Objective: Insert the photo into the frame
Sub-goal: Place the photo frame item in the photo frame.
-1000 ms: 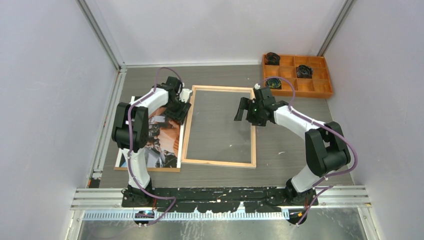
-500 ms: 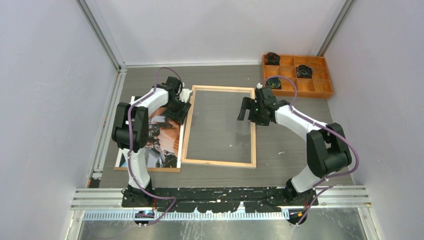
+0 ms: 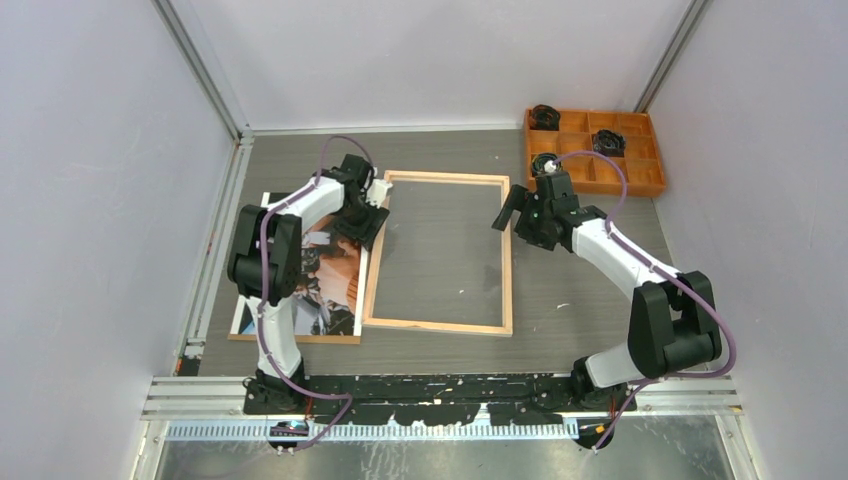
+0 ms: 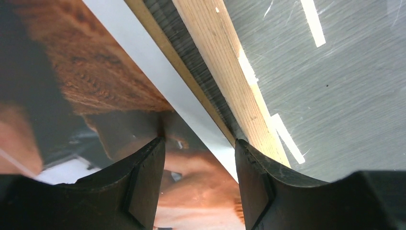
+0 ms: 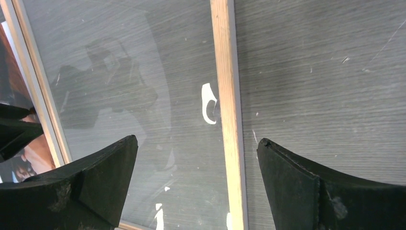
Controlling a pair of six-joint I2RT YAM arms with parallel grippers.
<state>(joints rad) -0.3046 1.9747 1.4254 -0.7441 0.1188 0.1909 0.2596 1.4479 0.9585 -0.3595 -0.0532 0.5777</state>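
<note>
The photo (image 3: 320,285) lies face up at the left, its dark and orange-brown print filling the left wrist view (image 4: 95,81). The frame (image 3: 440,325) lies wood side up in the middle, right beside it. My left gripper (image 3: 368,218) is low over the photo's far right corner. Its jaws (image 4: 198,141) stand apart astride the photo's white right border, and the frame's left rail (image 4: 225,57) runs just beyond. My right gripper (image 3: 512,208) hovers wide open (image 5: 197,139) over the frame's right rail (image 5: 229,96), holding nothing.
A brown backing board (image 3: 300,339) lies under the photo, its edge showing as a tan strip (image 4: 165,45). A clear sheet (image 5: 143,72) rests inside the frame and reflects the arm. An orange compartment tray (image 3: 650,185) with dark items stands at the far right.
My right gripper has moved right and away from over the frame's inside to above its right rail, opening slightly wider. The left gripper has shifted a little towards the frame's far left corner.
</note>
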